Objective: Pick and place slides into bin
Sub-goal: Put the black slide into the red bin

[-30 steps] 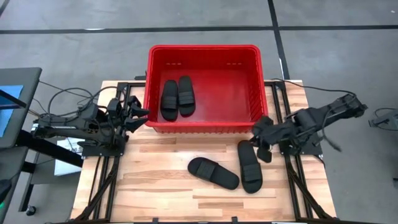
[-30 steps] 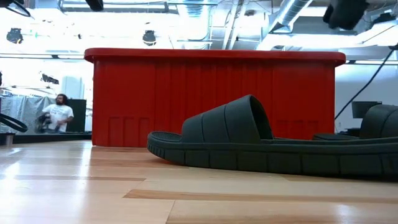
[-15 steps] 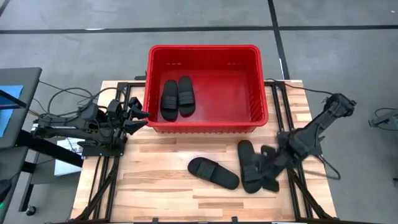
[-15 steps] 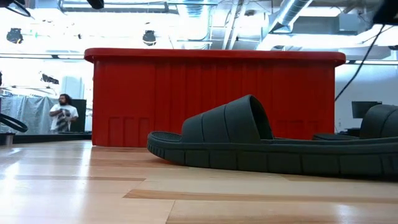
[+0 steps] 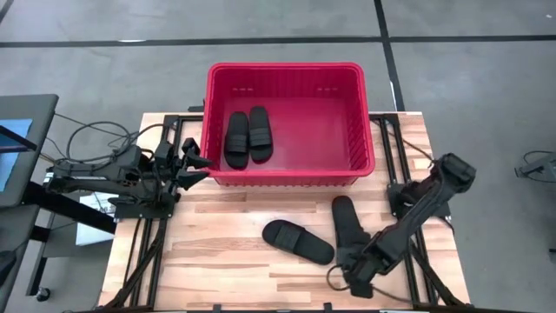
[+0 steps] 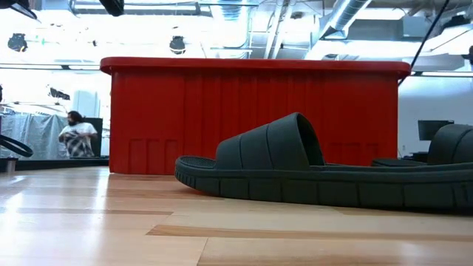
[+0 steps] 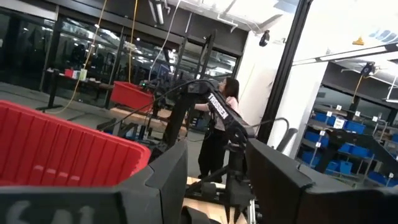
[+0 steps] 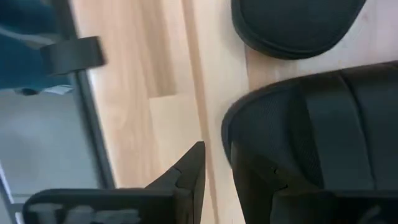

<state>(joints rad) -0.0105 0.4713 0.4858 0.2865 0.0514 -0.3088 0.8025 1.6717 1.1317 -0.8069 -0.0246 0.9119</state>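
Two black slides (image 5: 248, 136) lie side by side in the red bin (image 5: 287, 178) at the table's far side. Two more lie on the table: one slanting (image 5: 298, 241) at the middle, one lengthwise (image 5: 346, 222) to its right. My right gripper (image 5: 352, 276) is at the near end (image 8: 311, 137) of the lengthwise slide, its fingers (image 8: 217, 152) a little apart. The slanting slide's end (image 8: 298, 25) lies just beyond. My left gripper (image 5: 195, 163) waits open and empty at the bin's near left corner. My right gripper has one finger (image 8: 255, 177) over the lengthwise slide's near end and the other over bare table beside it. I cannot tell whether it touches the slide.
The bin's wall (image 6: 251, 111) stands behind the slanting slide (image 6: 281, 166) in the low view. Bare wood lies to the left of the slides (image 5: 200, 243). A person (image 6: 74, 137) stands far off in the room, another (image 7: 217, 124) behind the right arm.
My right gripper has swung from the bin's near right corner toward the table's near edge, along the lengthwise slide, to that slide's near end. The slides have stayed where they were.
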